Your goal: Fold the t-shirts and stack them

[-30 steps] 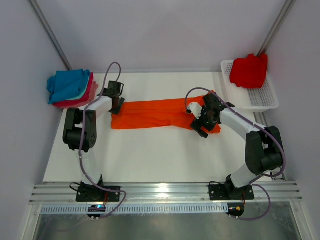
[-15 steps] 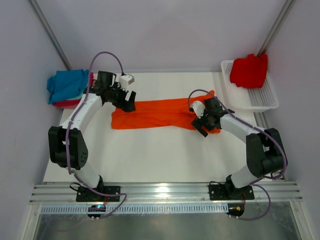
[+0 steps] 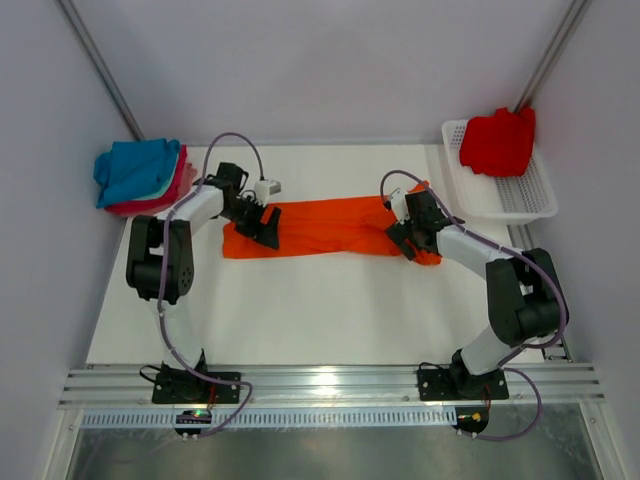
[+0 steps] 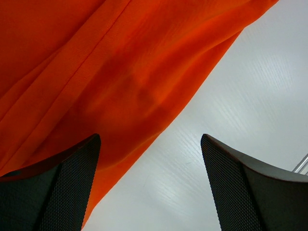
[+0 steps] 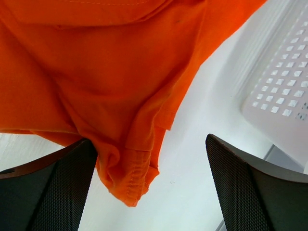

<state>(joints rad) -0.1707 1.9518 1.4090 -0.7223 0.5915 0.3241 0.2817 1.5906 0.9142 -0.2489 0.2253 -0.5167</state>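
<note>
We see the orange t-shirt (image 3: 320, 228) lying flat in the middle of the white table (image 3: 300, 310). It is folded into a long strip that runs from left to right. The cloth is bright and mostly smooth, with a few long soft creases. At the right end it is bunched up, and a stitched hem curls under there.

The left claw (image 4: 150, 144) is at the left end of the strip. Its two black fingers are wide apart and hold nothing. The shirt's lower edge runs between them. The right claw (image 5: 151, 144) is at the right end. It is wide open too, with nothing in its grip, and the bunched corner shows between its fingers.

In the upper left of the top view sits a pile of folded shirts (image 3: 140, 175), blue on top with pink under it. In the upper right, a red shirt (image 3: 498, 140) lies in a white basket (image 3: 530, 200).
</note>
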